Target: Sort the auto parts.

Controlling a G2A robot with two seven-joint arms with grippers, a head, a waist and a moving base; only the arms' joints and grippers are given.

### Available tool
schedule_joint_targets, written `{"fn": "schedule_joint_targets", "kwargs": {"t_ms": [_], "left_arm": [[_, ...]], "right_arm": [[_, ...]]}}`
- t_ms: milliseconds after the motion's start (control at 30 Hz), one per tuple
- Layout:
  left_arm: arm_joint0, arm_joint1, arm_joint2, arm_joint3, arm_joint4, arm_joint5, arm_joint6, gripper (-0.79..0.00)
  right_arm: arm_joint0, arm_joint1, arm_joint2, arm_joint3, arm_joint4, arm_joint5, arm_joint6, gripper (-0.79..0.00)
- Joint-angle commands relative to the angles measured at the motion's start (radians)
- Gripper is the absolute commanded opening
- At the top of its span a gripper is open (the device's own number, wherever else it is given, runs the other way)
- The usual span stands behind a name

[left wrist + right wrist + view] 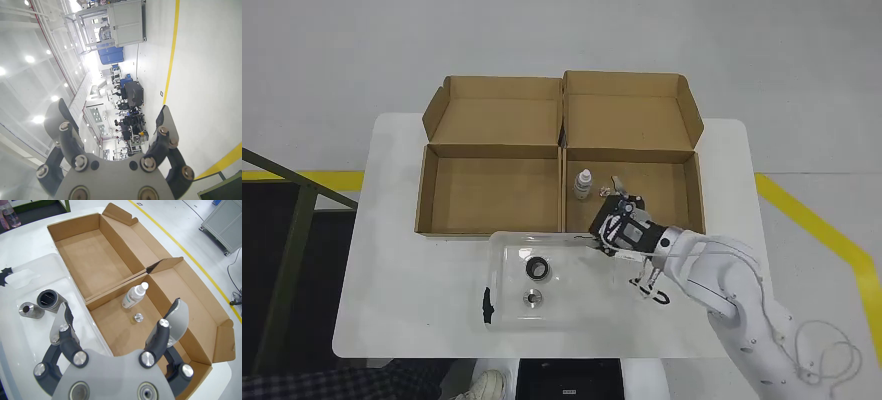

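The right gripper (121,306) hangs at the box (198,306) edge.
The bottle (133,296) label is too blurry to read; this gripper and the left gripper (112,105) gape wide, holding nothing.

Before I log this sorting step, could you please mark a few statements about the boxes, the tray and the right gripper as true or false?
1. The small bottle and the small metal part are in the same cardboard box. True.
2. Two metal cylinders lie in the neighbouring box. False: the wide cylinder and the narrow cylinder sit in the clear tray.
3. The right gripper is shut on a part. False: it is open and holds nothing.
4. The second box, beside the first, has its lid open. True.
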Motion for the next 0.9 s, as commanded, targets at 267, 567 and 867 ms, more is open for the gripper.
{"fn": "schedule_joint_targets", "kwargs": {"t_ms": [267,567,867], "left_arm": [[0.0,0.0,0.0,0.0,0.0,0.0,0.0,0.0],[0.0,0.0,0.0,0.0,0.0,0.0,0.0,0.0],[0.0,0.0,0.0,0.0,0.0,0.0,0.0,0.0]], "right_arm": [[-0.043,-0.005,-0.122,-0.021,-0.088,-0.042,-0.07,0.0],[-0.019,-0.017,-0.218,0.028,-0.144,-0.052,-0.088,0.0],[0.004,-0.027,-0.279,0.059,-0.175,-0.063,-0.094,-0.006]]}}
